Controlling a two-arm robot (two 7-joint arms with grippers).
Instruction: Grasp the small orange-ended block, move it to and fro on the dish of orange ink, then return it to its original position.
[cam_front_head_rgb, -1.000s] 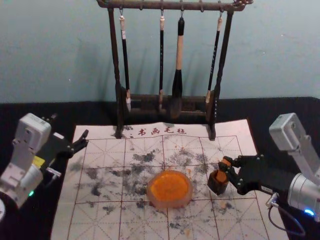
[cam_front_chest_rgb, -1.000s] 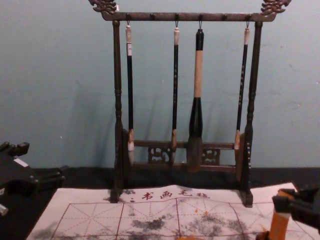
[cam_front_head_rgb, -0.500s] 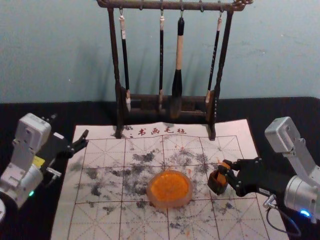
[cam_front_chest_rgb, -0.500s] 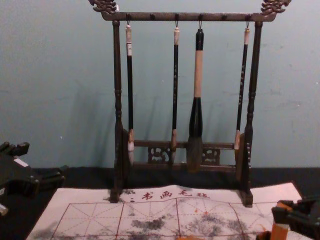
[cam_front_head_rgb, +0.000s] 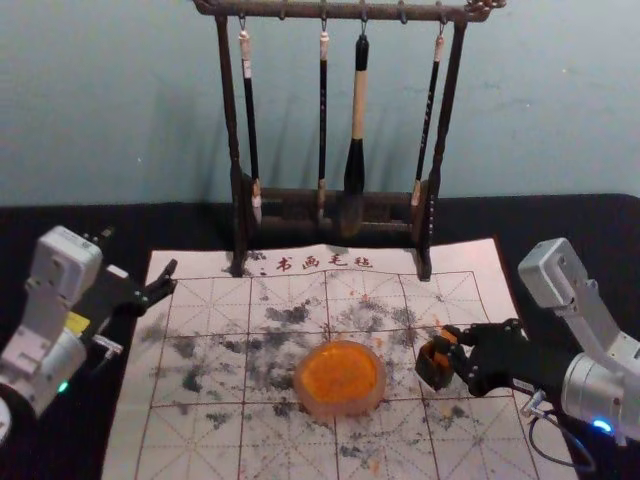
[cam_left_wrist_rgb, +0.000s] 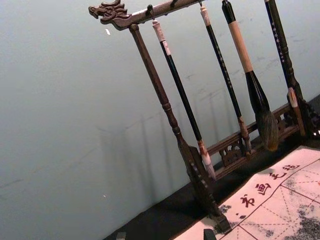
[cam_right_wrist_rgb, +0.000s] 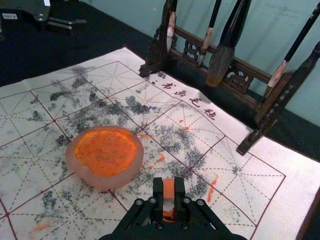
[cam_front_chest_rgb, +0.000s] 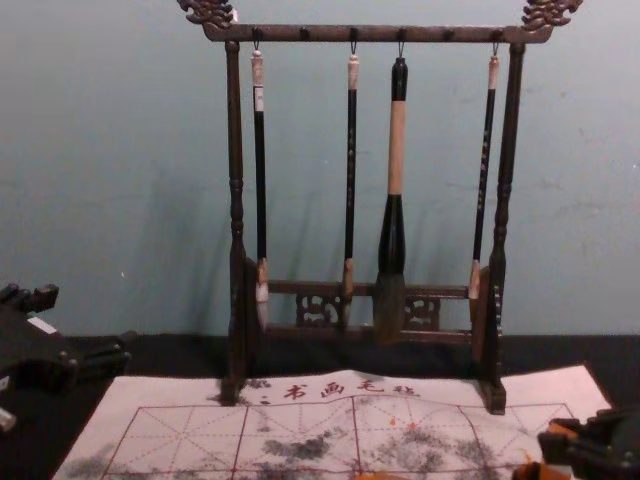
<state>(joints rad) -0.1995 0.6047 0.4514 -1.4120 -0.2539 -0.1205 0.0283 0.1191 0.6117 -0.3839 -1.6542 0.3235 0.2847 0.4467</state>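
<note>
A plain, pale blue-green wall spans the background from ten to two o'clock, marked with small light specks and faint scuffs. Against it, at twelve, a dark wooden rack stands on a black tabletop, which reaches round to nine and three. Soft, blurred shadows lie on the wall towards eleven, and the light is subdued.

With my right gripper, I am bringing the orange-ended block lower than before, sinking it deeper into the dark holder.
</note>
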